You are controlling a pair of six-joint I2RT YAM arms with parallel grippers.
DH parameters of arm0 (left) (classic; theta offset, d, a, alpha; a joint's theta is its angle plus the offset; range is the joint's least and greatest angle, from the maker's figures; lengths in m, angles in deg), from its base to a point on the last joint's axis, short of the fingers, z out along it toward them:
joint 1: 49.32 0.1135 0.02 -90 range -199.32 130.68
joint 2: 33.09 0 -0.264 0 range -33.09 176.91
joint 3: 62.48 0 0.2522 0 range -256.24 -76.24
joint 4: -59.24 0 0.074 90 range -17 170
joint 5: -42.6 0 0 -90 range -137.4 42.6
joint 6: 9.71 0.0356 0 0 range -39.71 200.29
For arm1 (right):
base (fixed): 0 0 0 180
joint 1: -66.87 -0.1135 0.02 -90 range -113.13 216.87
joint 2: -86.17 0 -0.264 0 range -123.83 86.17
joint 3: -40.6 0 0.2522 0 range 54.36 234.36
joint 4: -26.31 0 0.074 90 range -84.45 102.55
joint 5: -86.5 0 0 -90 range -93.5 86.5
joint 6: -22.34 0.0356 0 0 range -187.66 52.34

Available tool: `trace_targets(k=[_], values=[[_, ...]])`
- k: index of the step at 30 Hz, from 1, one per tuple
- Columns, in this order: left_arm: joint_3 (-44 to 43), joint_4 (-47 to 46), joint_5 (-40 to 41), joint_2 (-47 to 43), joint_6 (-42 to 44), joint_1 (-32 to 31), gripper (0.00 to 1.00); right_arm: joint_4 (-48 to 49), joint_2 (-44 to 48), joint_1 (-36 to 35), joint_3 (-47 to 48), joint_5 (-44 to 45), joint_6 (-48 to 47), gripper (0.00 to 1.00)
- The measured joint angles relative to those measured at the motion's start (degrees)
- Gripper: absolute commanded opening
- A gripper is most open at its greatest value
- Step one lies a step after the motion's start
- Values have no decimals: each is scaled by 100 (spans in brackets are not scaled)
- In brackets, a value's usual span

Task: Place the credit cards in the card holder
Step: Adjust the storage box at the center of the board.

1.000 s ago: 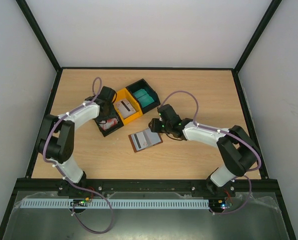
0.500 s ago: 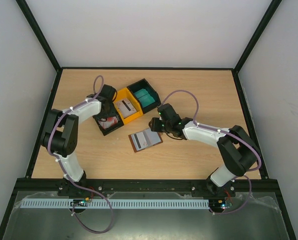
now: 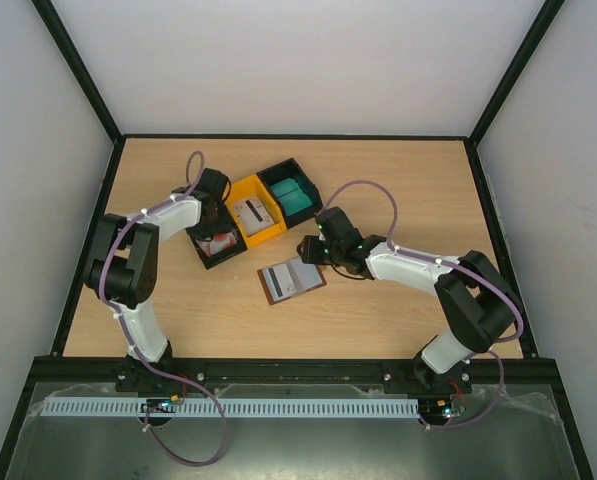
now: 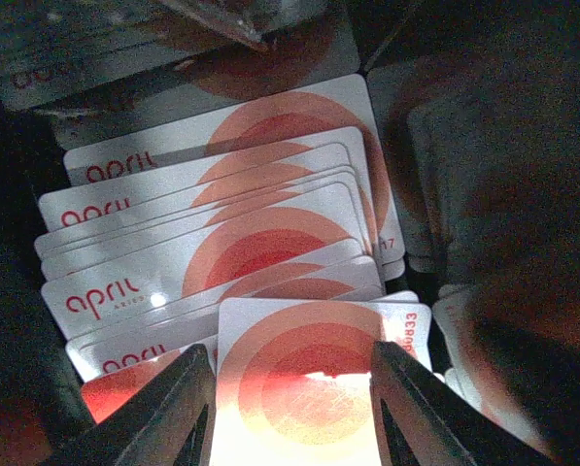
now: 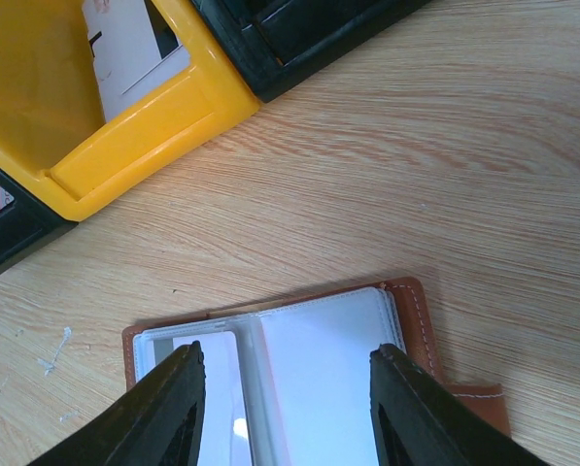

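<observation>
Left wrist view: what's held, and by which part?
Left gripper flanks one red-and-white credit card at its two side edges; clamped or not, cannot tell.

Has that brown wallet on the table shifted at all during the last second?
No. The card holder lies open in the same spot, just in front of the yellow bin's near corner.

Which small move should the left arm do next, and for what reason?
Probably close the left gripper on the white and red card between its fingers. That card lies on top of the stack in the black bin, and the card holder lies open on the table under the right gripper, seemingly ready to take it.
</observation>
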Motion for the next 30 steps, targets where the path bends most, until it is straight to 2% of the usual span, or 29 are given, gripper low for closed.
trace_targets(k=[6, 16, 23, 30], values=[[-35, 160, 291, 0, 125, -111, 46, 2, 0, 0, 0, 0, 0, 46], [-632, 487, 610, 323, 944, -345, 63, 369, -302, -2, 90, -138, 363, 46], [-656, 422, 426, 448, 1294, -343, 44, 761, -734, -133, 232, 55, 616, 45], [-573, 345, 162, 459, 1272, -341, 41, 769, -1292, -273, 669, 833, 664, 45]])
